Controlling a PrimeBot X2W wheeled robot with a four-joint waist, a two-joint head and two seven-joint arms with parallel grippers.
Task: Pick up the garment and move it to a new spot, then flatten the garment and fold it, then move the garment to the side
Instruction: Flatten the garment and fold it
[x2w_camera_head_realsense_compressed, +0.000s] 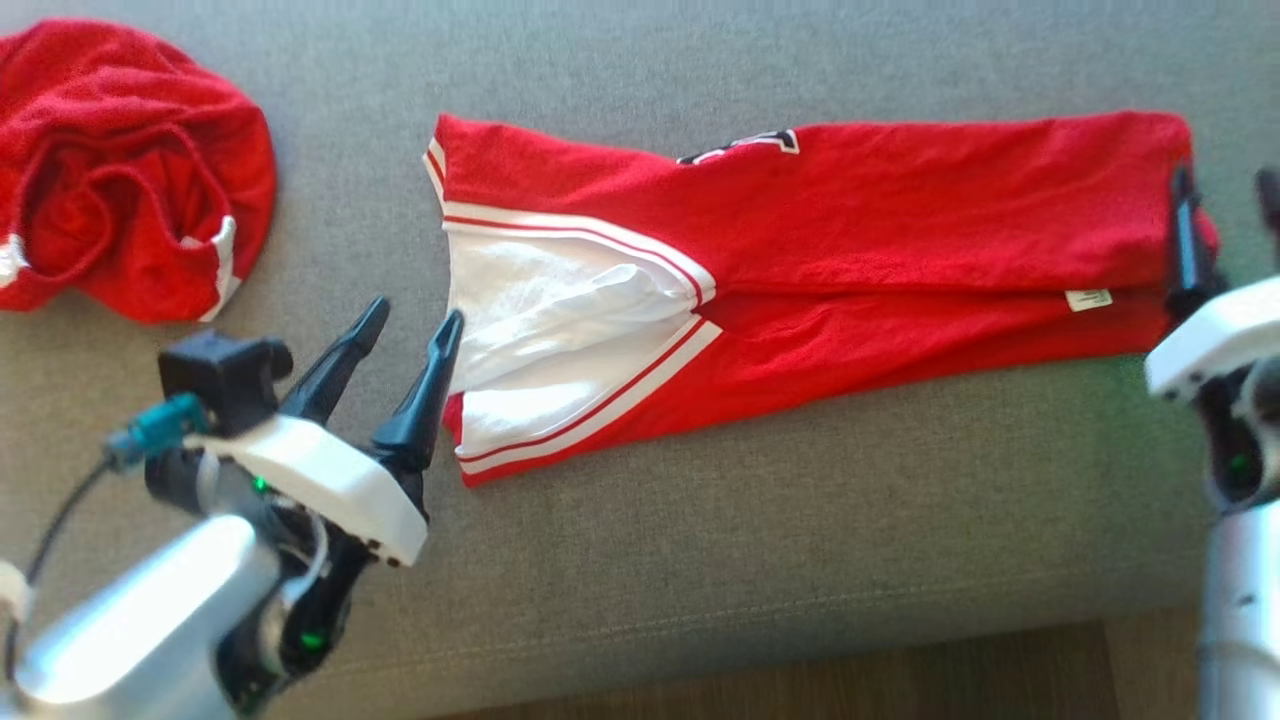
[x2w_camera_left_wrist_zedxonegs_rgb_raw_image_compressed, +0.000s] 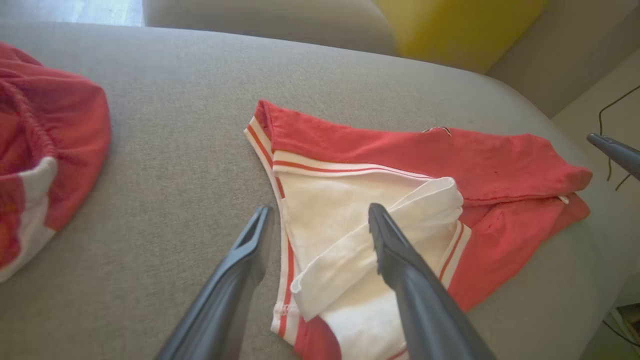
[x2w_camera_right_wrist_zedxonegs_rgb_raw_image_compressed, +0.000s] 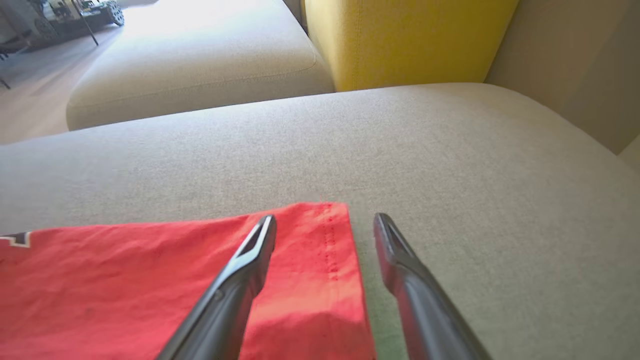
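The garment (x2w_camera_head_realsense_compressed: 800, 270) is a red jersey with white trim, folded into a long strip that lies flat across the grey sofa cushion (x2w_camera_head_realsense_compressed: 700, 520). My left gripper (x2w_camera_head_realsense_compressed: 415, 312) stands open at the strip's left end. In the left wrist view one finger is over the bare cushion and the other over the white part of the garment (x2w_camera_left_wrist_zedxonegs_rgb_raw_image_compressed: 350, 220), with the left gripper (x2w_camera_left_wrist_zedxonegs_rgb_raw_image_compressed: 319, 210) holding nothing. At the strip's right end my right gripper (x2w_camera_head_realsense_compressed: 1226, 180) is also open. It straddles the hem of the garment (x2w_camera_right_wrist_zedxonegs_rgb_raw_image_compressed: 150, 280), and nothing sits between the fingers of the right gripper (x2w_camera_right_wrist_zedxonegs_rgb_raw_image_compressed: 326, 218).
A second red garment (x2w_camera_head_realsense_compressed: 120, 170) lies crumpled at the cushion's far left (x2w_camera_left_wrist_zedxonegs_rgb_raw_image_compressed: 45, 165). A yellow cushion (x2w_camera_right_wrist_zedxonegs_rgb_raw_image_compressed: 400, 40) stands behind the seat. The sofa's front edge and the wooden floor (x2w_camera_head_realsense_compressed: 800, 680) run along the bottom.
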